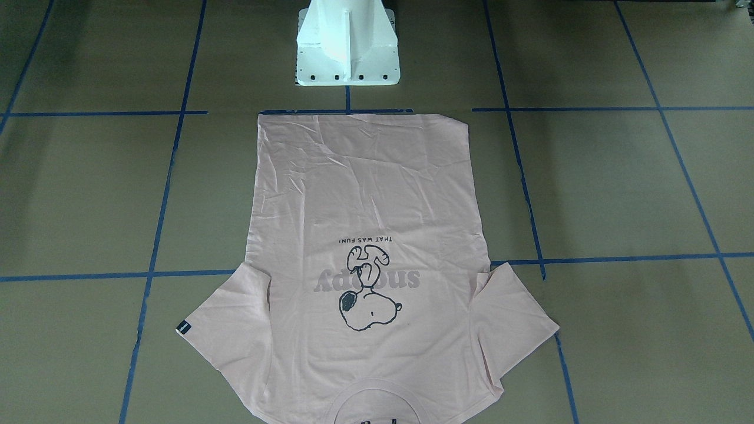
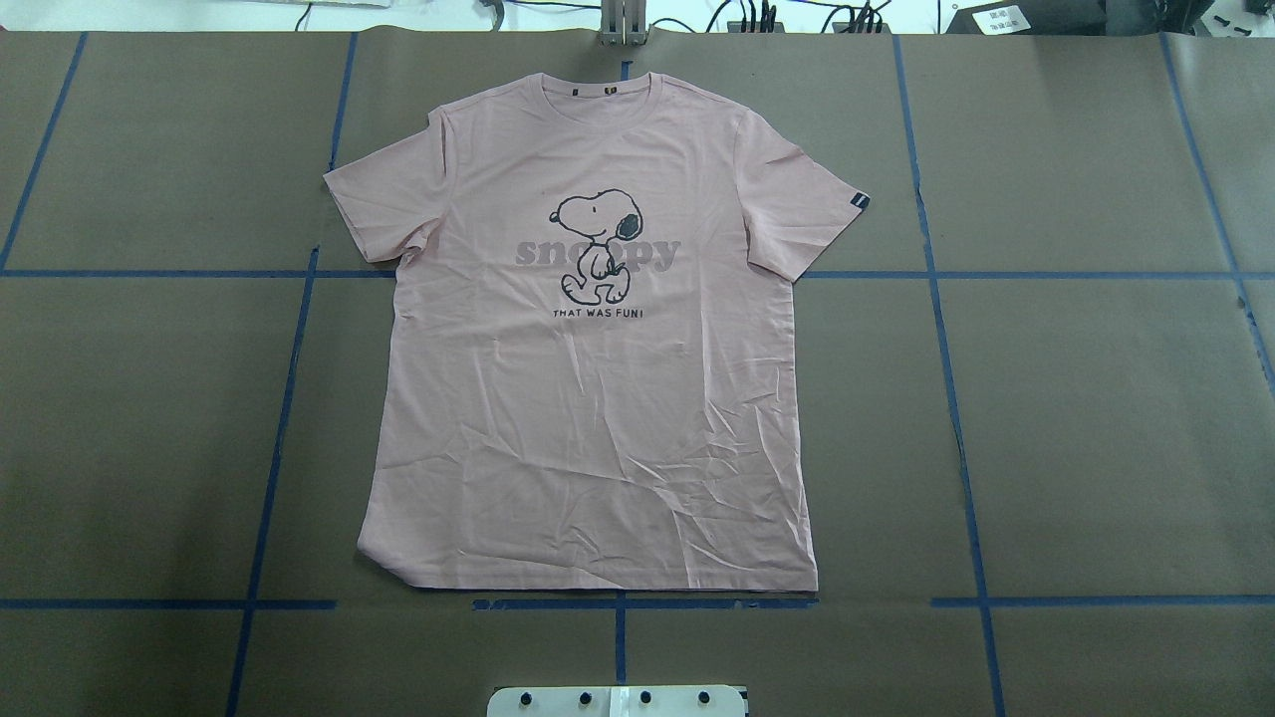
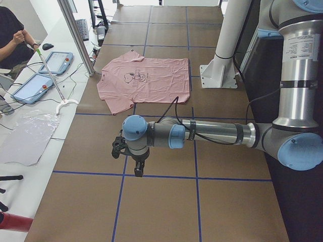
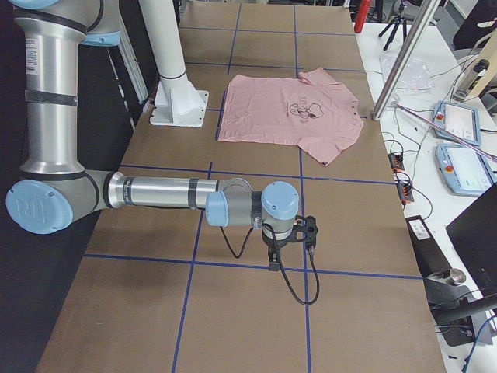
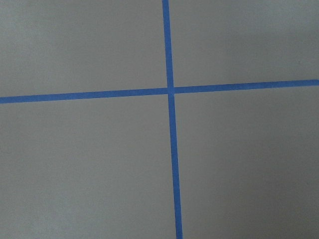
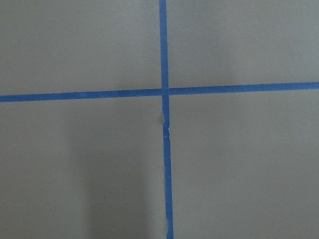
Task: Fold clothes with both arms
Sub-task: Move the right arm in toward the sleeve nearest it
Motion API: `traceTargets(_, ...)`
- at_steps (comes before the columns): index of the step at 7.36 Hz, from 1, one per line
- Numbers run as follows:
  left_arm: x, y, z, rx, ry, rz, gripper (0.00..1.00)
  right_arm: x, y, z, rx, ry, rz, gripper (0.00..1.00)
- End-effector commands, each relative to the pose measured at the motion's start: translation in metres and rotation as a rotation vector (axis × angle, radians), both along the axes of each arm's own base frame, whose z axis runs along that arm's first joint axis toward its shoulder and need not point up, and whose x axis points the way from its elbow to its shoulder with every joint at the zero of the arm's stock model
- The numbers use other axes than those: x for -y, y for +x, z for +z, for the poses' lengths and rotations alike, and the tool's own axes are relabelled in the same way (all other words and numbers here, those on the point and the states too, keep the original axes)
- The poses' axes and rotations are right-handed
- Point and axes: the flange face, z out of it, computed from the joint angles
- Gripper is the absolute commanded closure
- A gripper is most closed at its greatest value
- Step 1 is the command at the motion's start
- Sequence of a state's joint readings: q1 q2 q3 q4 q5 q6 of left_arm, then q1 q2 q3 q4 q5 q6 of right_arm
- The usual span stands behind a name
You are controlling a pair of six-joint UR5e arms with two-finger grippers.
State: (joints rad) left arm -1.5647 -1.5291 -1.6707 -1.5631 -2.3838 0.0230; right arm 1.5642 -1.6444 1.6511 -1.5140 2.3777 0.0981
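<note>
The pale pink T-shirt (image 2: pixel 598 418) lies flat and spread out on the brown table, print side up, with the dog outline and "snoopy" lettering (image 2: pixel 598 249) showing. Its collar points away from the robot and its hem lies near the pedestal. A black tag (image 2: pixel 862 201) sits on one sleeve. The shirt also shows in the front view (image 1: pixel 365 188). The left gripper (image 3: pixel 137 169) hangs over bare table, far from the shirt (image 3: pixel 151 80). The right gripper (image 4: pixel 276 260) hangs likewise, far from the shirt (image 4: pixel 287 109). I cannot tell whether either is open or shut. Both wrist views show only brown paper and blue tape.
The white pedestal base (image 1: pixel 347 41) stands just behind the shirt's hem. Blue tape lines (image 2: pixel 956 274) grid the table. A person (image 3: pixel 10 30), control tablets (image 3: pixel 55 63) and a clear plastic bag (image 3: pixel 25 136) are on the side bench beyond the table's far edge.
</note>
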Motion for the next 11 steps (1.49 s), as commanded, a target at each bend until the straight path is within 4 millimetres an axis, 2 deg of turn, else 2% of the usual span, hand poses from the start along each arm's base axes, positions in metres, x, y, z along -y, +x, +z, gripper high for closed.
traceTargets(1, 0.000, 0.000, -0.001, -0.002, 0.002, 0.000, 0.00, 0.001, -0.001, -0.002, 0.000, 0.009, -0.003, 0.00)
traceTargets(3, 0.003, 0.000, -0.012, 0.000, 0.051, -0.001, 0.00, 0.006, 0.000, -0.010, 0.002, 0.021, 0.001, 0.00)
traceTargets(4, 0.015, 0.000, -0.026, 0.005, 0.137, -0.001, 0.00, 0.019, -0.006, -0.049, 0.020, 0.101, -0.005, 0.00)
traceTargets(5, 0.037, 0.002, -0.055, 0.004, 0.217, 0.000, 0.00, 0.032, -0.022, -0.065, 0.026, 0.151, -0.037, 0.00)
traceTargets(6, 0.057, 0.004, -0.090, -0.009, 0.302, 0.006, 0.00, 0.043, -0.083, -0.082, 0.037, 0.224, -0.158, 0.00)
traceTargets(7, 0.064, 0.013, -0.097, -0.012, 0.383, 0.022, 0.00, 0.080, -0.123, -0.102, 0.044, 0.307, -0.197, 0.00)
traceTargets(8, 0.066, 0.026, -0.100, -0.017, 0.434, 0.039, 0.00, 0.105, -0.133, -0.107, 0.063, 0.278, -0.163, 0.00)
traceTargets(10, 0.086, 0.050, -0.128, -0.029, 0.525, 0.075, 0.00, 0.175, -0.175, -0.153, 0.099, 0.238, -0.081, 0.00)
traceTargets(11, 0.093, 0.094, -0.139, -0.055, 0.521, 0.133, 0.00, 0.197, -0.194, -0.165, 0.117, 0.267, -0.079, 0.00)
